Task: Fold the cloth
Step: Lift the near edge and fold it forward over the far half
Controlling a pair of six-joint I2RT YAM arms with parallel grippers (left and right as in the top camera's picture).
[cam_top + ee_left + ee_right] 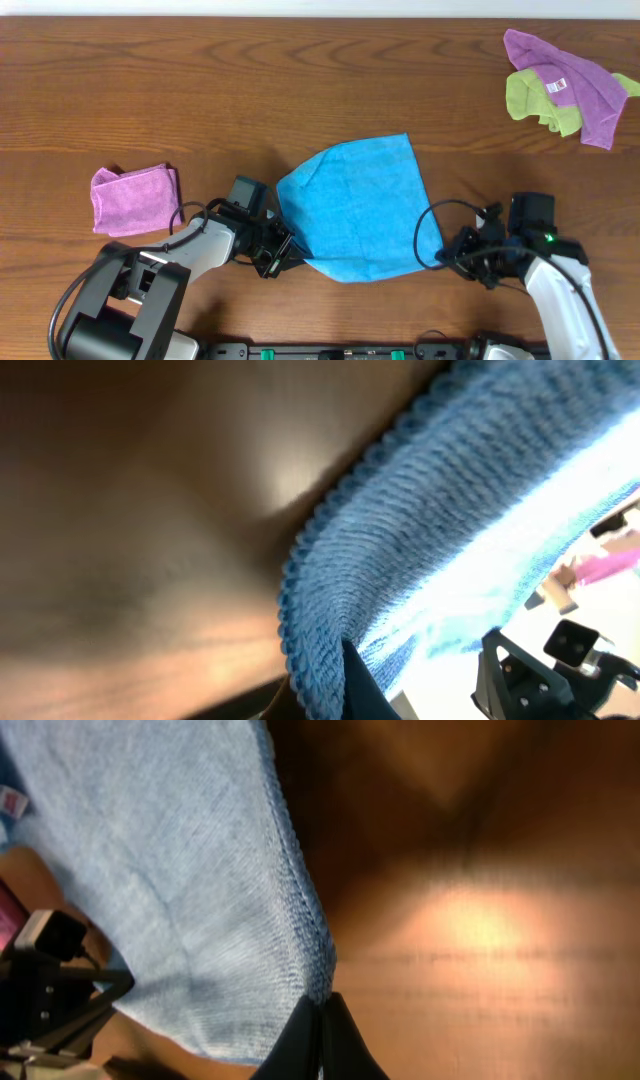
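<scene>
The sky-blue cloth (355, 215) lies on the wooden table near the front middle, with a diagonal crease at its left side. My left gripper (285, 250) is at its near left corner, shut on the cloth's hemmed edge (330, 650). My right gripper (447, 250) is at its near right corner. In the right wrist view the dark jaws (322, 1020) are closed together on the tip of the cloth (180, 870). In the left wrist view the cloth (450, 510) rises from the jaws (345, 695).
A folded pink cloth (135, 198) lies at the left, close to the left arm. A purple cloth (570, 80) lies over a yellow-green cloth (530, 98) at the far right corner. The brown wooden table (300, 80) stretches behind the blue cloth.
</scene>
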